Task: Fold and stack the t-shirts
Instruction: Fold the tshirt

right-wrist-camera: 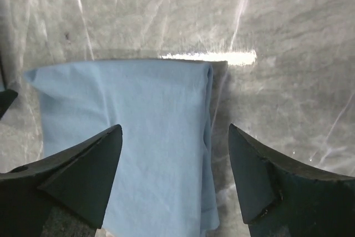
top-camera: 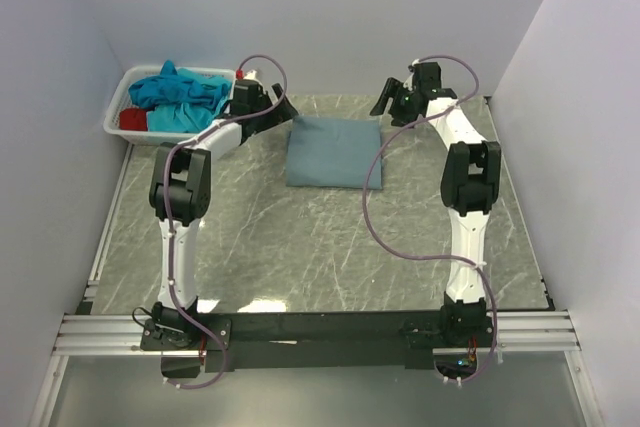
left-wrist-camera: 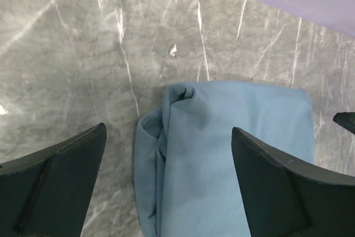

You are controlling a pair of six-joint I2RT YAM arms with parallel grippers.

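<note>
While our left gripper (top-camera: 288, 107) and right gripper (top-camera: 382, 99) hang spread and empty, flanking the grey shirt (top-camera: 332, 151), the same shirt lies nearest the left.

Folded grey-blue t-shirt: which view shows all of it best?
Top external: the whole folded grey-blue t-shirt lies in view, only a cable crossing its right edge. Both wrist views show only one end each, cropped at the bottom edge.

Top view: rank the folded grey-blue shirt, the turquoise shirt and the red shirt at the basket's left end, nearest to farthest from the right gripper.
1. Folded grey-blue shirt, on the table beside the right gripper.
2. Turquoise shirt, in the basket.
3. Red shirt, basket's left end.
</note>
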